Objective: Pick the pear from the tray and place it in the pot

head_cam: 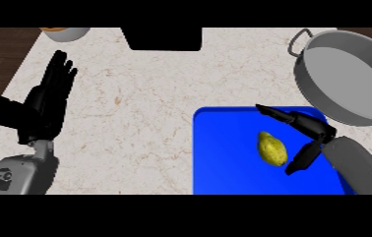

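A yellow-green pear (271, 149) lies on the blue tray (225, 157) at the lower right. My right hand (314, 133) hovers just right of the pear, fingers spread above it and thumb below, open, with a small gap to the fruit. The grey pot (341, 78) with a loop handle stands at the right edge, beyond the tray. My left hand (47, 101) rests open at the left edge, fingers up, far from the tray.
A black box-like object (163, 38) stands at the counter's back middle. A small bowl with orange contents (64, 32) sits at the back left corner. Bare marble counter (131, 108) lies between the left hand and the tray.
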You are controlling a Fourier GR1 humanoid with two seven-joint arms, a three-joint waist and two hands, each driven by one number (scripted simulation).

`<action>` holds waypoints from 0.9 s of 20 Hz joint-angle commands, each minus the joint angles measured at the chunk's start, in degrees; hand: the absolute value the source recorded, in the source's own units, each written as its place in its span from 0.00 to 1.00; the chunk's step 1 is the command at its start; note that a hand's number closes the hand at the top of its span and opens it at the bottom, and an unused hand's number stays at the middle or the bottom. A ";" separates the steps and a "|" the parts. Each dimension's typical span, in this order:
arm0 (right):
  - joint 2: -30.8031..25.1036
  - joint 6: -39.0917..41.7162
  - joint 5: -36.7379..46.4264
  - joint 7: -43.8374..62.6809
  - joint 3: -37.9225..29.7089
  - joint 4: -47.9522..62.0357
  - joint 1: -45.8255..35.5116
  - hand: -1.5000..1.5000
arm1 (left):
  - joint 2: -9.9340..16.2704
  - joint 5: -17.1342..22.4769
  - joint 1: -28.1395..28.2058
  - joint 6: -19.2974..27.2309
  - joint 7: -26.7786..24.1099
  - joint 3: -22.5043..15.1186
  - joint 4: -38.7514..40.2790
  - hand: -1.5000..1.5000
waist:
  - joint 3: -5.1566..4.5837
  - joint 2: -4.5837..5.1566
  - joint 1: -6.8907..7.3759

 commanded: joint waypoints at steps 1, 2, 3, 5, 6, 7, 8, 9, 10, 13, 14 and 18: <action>2.77 5.96 1.15 -9.27 0.82 4.50 -0.52 0.00 | 0.20 0.39 0.45 -0.63 0.21 0.92 -1.17 0.50 | 0.02 0.05 0.19; 0.87 5.94 1.63 -9.52 1.78 0.86 2.45 0.00 | 0.07 -0.34 -1.56 0.39 1.86 1.11 0.48 0.50 | -0.03 -0.14 -0.79; 1.79 6.76 1.47 -9.91 1.10 4.55 -0.63 0.00 | 0.15 -0.57 -1.90 0.28 2.02 0.95 -0.25 0.50 | 0.00 0.00 -0.21; 1.16 7.09 2.02 -10.28 1.76 5.03 -0.79 0.00 | 0.55 -0.88 -0.61 0.87 5.19 0.43 -3.78 0.50 | 0.01 -0.12 -0.02; 3.65 3.65 2.93 -9.26 1.80 4.76 -0.53 0.00 | 0.78 0.32 1.35 -1.72 0.38 2.27 -1.15 0.50 | -0.04 -0.10 -0.25; 4.66 3.24 3.52 -8.26 2.54 4.80 -0.90 0.00 | -0.21 -0.18 1.24 -1.37 -0.98 2.17 1.06 0.50 | -0.05 -0.06 -0.36; 4.30 3.73 3.65 -9.45 2.76 5.41 -0.32 0.00 | -0.61 -1.62 -0.38 -0.09 1.00 0.83 -0.14 0.50 | -0.03 -0.07 -0.46; 3.64 5.16 3.42 -8.39 1.96 6.61 -1.99 0.00 | 0.62 0.14 -2.26 -1.79 0.55 3.39 2.12 0.50 | -0.05 -0.05 -0.54; 8.08 1.87 3.53 -7.21 2.18 9.62 -2.67 0.00 | 1.07 0.98 2.51 -2.94 1.90 2.46 -2.72 0.50 | -0.01 -0.02 0.41; 5.67 3.88 4.41 -7.74 2.33 7.90 -1.83 0.00 | 0.74 -0.27 1.44 -1.98 2.71 2.85 -3.07 0.50 | -0.05 -0.20 -0.35; 6.22 3.09 4.86 -8.62 2.06 9.02 -2.06 0.00 | -0.88 -1.34 0.15 -1.43 2.08 1.59 -0.84 0.50 | -0.05 -0.12 -0.53; 8.40 -2.80 8.78 -14.30 5.37 9.37 -3.55 1.00 | 1.58 0.70 -3.18 -2.47 5.36 4.15 -1.62 0.50 | 0.05 0.12 0.04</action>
